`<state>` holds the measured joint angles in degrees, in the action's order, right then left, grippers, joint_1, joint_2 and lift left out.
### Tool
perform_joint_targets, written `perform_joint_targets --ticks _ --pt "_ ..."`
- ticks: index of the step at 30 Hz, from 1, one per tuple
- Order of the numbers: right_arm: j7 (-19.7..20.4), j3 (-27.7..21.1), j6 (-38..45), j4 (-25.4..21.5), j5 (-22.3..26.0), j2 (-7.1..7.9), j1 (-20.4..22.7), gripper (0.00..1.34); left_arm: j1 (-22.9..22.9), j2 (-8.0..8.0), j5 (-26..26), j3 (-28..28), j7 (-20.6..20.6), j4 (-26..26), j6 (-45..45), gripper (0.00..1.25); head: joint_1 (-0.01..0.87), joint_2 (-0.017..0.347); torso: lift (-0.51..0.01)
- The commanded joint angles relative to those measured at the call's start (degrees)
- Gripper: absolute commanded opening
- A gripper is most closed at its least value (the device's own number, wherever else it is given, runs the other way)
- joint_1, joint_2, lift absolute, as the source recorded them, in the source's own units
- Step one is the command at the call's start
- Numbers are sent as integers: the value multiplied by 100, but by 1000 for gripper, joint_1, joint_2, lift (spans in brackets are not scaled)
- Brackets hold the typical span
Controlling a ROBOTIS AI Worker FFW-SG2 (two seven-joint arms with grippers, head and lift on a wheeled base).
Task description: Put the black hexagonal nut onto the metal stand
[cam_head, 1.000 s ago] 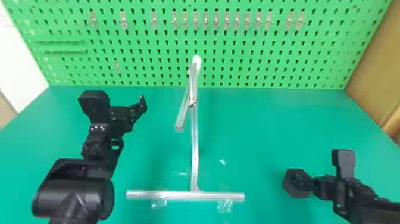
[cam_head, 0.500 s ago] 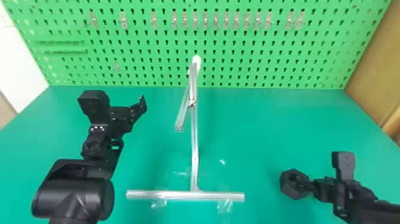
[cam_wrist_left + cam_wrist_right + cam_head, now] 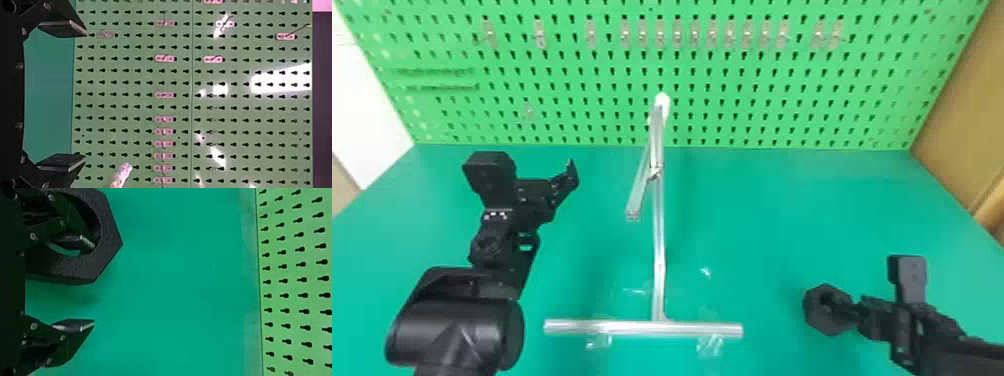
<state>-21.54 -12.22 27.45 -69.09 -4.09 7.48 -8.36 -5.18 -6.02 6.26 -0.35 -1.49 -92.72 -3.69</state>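
Green pegboard (image 3: 757,107) behind green table (image 3: 762,225). Metal stand (image 3: 658,245) upright at center, crossbar near front. Black hexagonal nut (image 3: 816,317) off stand, well apart on its right; cannot tell if it touches table. Right gripper (image 3: 852,314) beside nut, fingers spread, one finger (image 3: 80,242) across nut's hole, other (image 3: 74,326) outside nut's edge, gap between. Left gripper (image 3: 552,207) left of stand, fingers wide apart, nothing between.
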Motion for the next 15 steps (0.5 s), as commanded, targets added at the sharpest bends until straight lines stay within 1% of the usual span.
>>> perform_joint_targets --ticks 1,4,6,7,10,14,15 --pt "-8 9 67 1 -39 7 -17 647 0 -5 6 0 0 0 0 1092 693 81 -1" --pt "-35 27 93 1 -57 16 -25 611 0 -5 6 9 0 0 0 1092 693 81 -1" --pt "-52 53 120 1 -75 25 -43 532 0 4 6 9 0 0 0 1092 693 81 -1" --pt "-61 71 155 1 -92 34 -52 471 0 -5 6 9 0 0 0 1092 693 81 -1" --pt "-79 106 225 1 -145 43 -78 364 0 -5 6 9 0 0 9 1092 693 81 -1" --pt "-87 141 287 -17 -250 43 -96 261 0 -5 6 18 0 0 9 1092 693 81 -1" --pt "-87 150 304 -34 -277 43 -96 253 0 -5 6 18 0 0 9 1092 693 81 -1"
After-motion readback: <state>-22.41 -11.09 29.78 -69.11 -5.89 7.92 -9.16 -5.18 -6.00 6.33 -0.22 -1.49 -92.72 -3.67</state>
